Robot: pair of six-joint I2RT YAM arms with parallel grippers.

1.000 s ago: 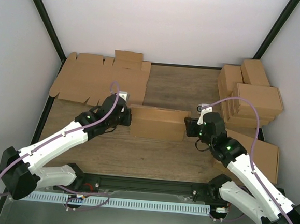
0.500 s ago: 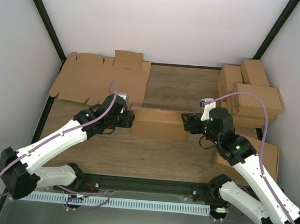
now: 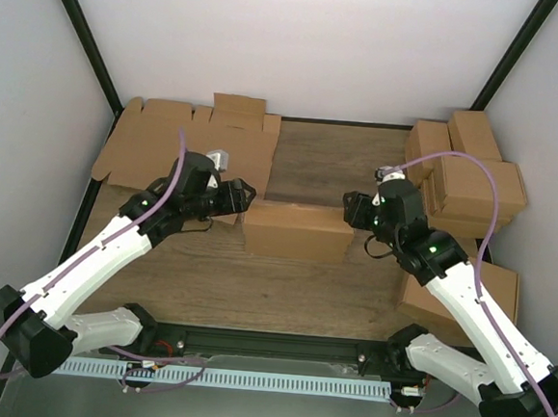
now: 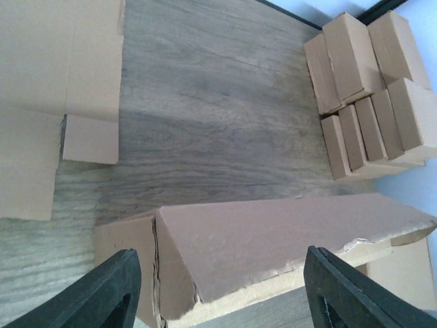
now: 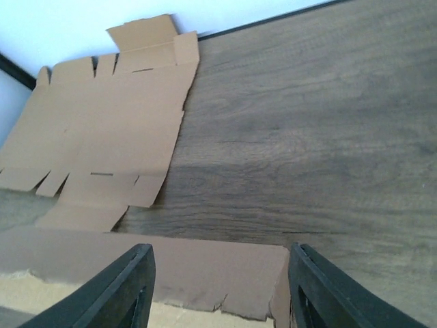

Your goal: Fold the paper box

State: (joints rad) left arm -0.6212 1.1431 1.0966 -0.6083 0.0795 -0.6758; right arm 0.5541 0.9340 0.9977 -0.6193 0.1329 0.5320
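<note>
Top external view: you will find the plain brown corrugated cardboard paper box (image 3: 295, 231) at the middle of the wood-grain counter (image 3: 326, 164), with the arms at either end. The left gripper (image 3: 243, 197) is just beside its left end, jaws spread apart and gripping nothing. The right gripper (image 3: 350, 208) is just beside its right end, also spread and gripping nothing. Flat notched cardboard sheets (image 3: 182, 148) lie at the far left, and closed brown cartons (image 3: 465, 175) are stacked at the far right.

Paper box (image 3: 295, 231) lying crosswise at mid-tabletop (image 3: 331, 164). Left jaws just beside left end, right jaws just beside right end, both spread. Flat cardboard sheets (image 3: 167, 151) at far left; stacked cartons (image 3: 470, 180) at far right.
</note>
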